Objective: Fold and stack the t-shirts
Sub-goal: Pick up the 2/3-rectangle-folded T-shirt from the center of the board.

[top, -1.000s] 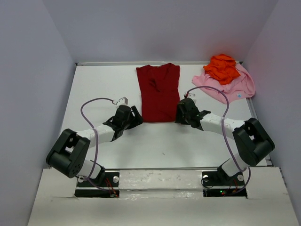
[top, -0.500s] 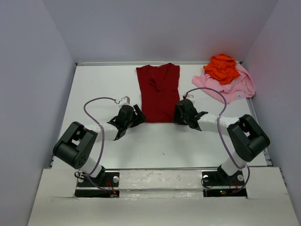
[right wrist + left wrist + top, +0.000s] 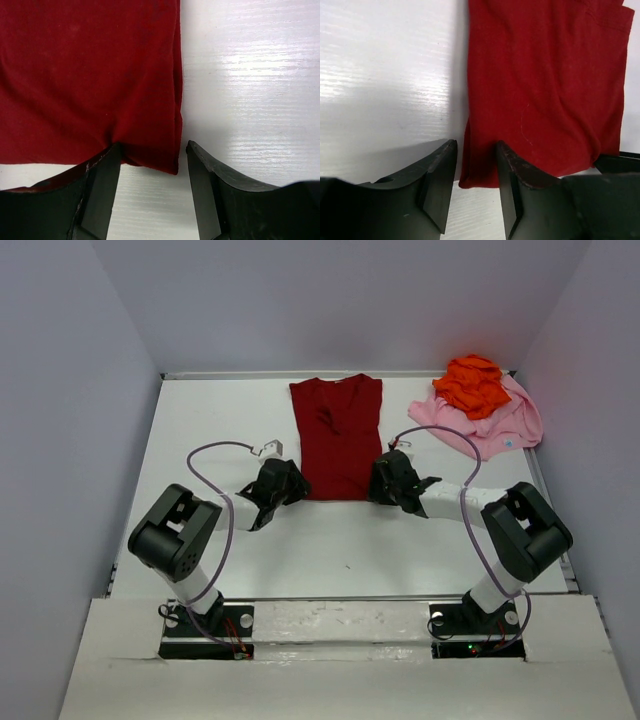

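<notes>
The dark red shirt (image 3: 337, 435), soft and folded into a long flat panel, lies on the glossy white surface (image 3: 220, 420). The left hand (image 3: 475, 145) and right hand (image 3: 154, 145) straddle its near corners, both partly open. Right of it, a crumpled orange shirt (image 3: 472, 383) tops a pink shirt (image 3: 500, 425).

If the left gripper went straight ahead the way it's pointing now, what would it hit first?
Likely the dark red t-shirt: its hem corner lies between the open jaws of the left gripper; height above the cloth is unclear.

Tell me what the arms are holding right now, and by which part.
Nothing gripped yet. The left gripper and right gripper each straddle a hem corner of the dark red t-shirt, fingers apart.
</notes>
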